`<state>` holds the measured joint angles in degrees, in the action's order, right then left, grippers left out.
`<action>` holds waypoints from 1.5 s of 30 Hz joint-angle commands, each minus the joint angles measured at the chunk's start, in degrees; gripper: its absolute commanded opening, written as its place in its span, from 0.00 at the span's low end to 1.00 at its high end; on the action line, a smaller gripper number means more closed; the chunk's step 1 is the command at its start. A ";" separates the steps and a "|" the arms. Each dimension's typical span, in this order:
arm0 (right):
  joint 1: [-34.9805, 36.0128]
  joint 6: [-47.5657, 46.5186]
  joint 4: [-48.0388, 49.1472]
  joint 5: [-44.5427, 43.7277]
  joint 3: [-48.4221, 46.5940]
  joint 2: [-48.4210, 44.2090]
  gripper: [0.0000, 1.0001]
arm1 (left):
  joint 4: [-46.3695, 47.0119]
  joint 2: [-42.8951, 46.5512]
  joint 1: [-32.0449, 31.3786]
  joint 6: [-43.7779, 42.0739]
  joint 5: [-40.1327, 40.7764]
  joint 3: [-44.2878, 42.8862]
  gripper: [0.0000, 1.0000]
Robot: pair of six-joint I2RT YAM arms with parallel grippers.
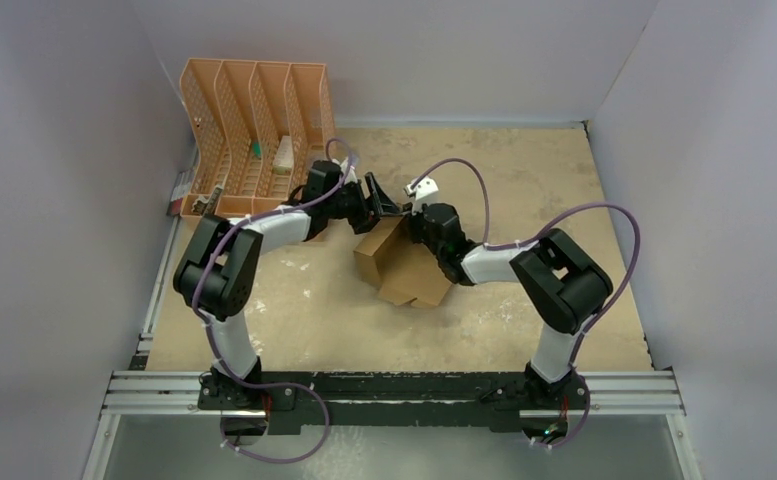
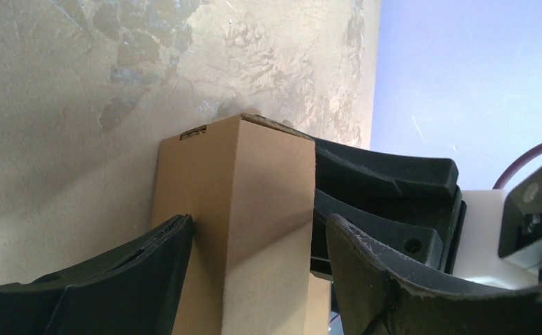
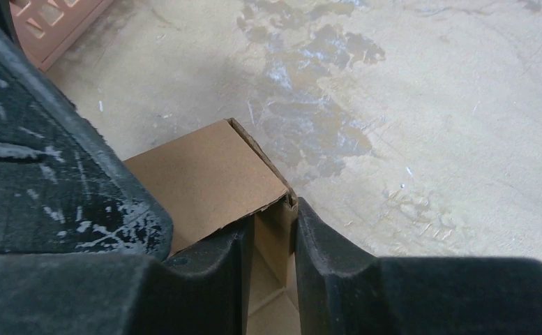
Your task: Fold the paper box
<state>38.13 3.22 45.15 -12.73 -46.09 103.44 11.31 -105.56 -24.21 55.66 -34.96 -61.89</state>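
Paper box [image 1: 409, 275] [image 2: 240, 181] [image 3: 205, 181]: stood partly formed near the middle of the table [image 1: 524, 180], well apart from the orange file organiser [image 1: 254, 130] at the far left; upright end turned towards both grippers.

Left gripper [image 1: 382, 200] [image 2: 257, 223]: spread wide and straddled the upright end; one finger [image 2: 135, 279] touched a side face, the other stood just off the opposite face; clamped nothing.

Right gripper [image 1: 409, 222] [image 3: 273, 220]: nearly closed, fingers set either side of a wall edge at an open corner, with the box interior visible in the narrow gap; could not tell whether pinched on the cardboard or merely astride it.

Step in hand: judged as mid-fold, squaring the raised walls, left steadying and right working the top edge.

Progress: judged about halfway; walls up, one corner open, closing not yet done.

Next move calls for: a firm hold from the left across both faces, then a short, careful push or tuck by the right along that edge, without crushing the thin wall or tipping the box.
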 commanded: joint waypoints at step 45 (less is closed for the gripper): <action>-2.17 10.42 -44.98 -6.34 7.20 -38.79 0.81 | -48.07 7.54 -19.73 -14.81 49.47 -18.26 0.73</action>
<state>37.76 9.89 0.43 -18.20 -40.23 68.51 -37.71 -97.54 -43.40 40.86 13.30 -78.83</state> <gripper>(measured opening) 0.801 0.739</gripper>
